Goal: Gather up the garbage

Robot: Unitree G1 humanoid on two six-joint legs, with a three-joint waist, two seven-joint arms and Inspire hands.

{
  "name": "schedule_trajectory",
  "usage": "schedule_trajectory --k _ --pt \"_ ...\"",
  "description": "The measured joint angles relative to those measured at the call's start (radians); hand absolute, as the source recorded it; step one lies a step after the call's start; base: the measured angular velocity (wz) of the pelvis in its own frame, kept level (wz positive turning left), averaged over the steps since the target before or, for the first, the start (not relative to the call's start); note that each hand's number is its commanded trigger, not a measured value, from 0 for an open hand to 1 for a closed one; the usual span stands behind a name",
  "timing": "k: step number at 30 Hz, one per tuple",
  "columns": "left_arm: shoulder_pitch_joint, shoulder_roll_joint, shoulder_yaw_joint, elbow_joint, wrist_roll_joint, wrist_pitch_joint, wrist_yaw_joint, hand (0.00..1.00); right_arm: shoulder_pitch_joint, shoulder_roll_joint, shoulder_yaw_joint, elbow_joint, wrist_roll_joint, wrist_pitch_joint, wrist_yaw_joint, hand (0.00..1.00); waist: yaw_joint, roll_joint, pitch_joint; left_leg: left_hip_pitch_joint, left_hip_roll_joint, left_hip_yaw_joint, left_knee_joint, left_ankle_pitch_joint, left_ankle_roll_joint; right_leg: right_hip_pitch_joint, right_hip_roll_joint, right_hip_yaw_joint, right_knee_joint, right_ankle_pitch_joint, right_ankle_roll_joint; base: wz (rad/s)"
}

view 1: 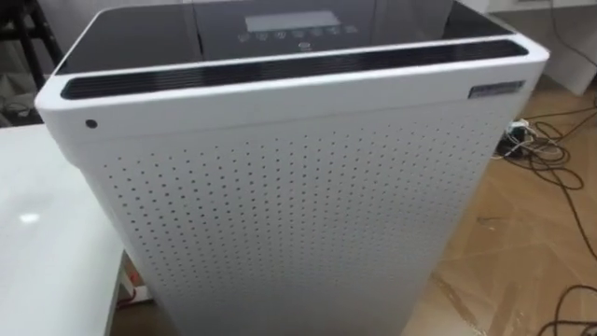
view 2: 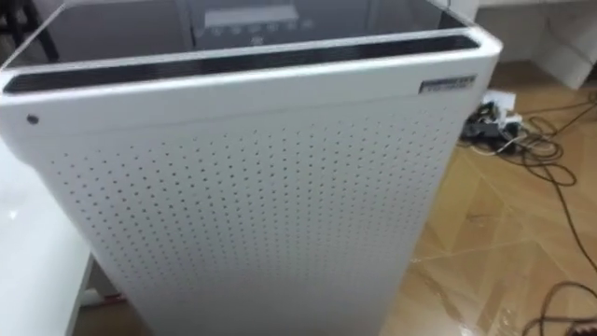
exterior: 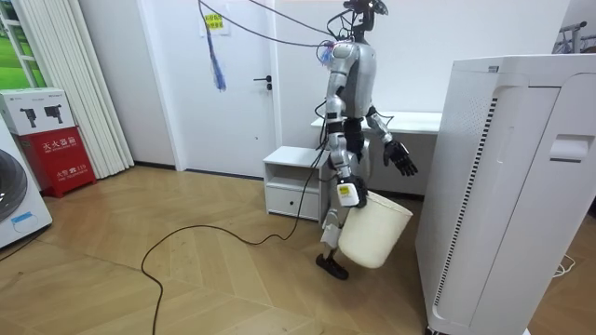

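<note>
Robot stands btwn a low white cabinet [exterior: 291,181] and a tall white air purifier [view 1: 280,205], facing the purifier. White plastic bucket [exterior: 375,237], round and tapered, hangs tilted at its right hand [exterior: 348,194]; can't tell the grip, and the bucket's inside is hidden. Left hand [exterior: 403,160] is held out front w/ fingers spread, holding nothing. Purifier has a perforated front and glossy black top. White table [view 1: 47,233] is beside it, and cables [view 1: 536,149] lie on the wood floor [view 1: 522,252].

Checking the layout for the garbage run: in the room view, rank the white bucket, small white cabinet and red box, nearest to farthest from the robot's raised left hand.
From the left hand:
1. White bucket, just below it.
2. Small white cabinet, behind the robot.
3. Red box, at the room view's far left.
</note>
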Motion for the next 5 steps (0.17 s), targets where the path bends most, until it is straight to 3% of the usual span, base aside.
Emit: schedule_trajectory --k 5 --pt "0.037 -0.009 0.054 0.108 -0.108 0.028 0.004 0.0 0.01 0.023 -0.012 0.002 0.004 0.001 -0.001 1.0 -0.012 -0.019 0.0073 0.017 0.014 0.002 0.0 -0.008 -0.014 0.022 0.021 0.021 -0.006 -0.003 -0.011 -0.13"
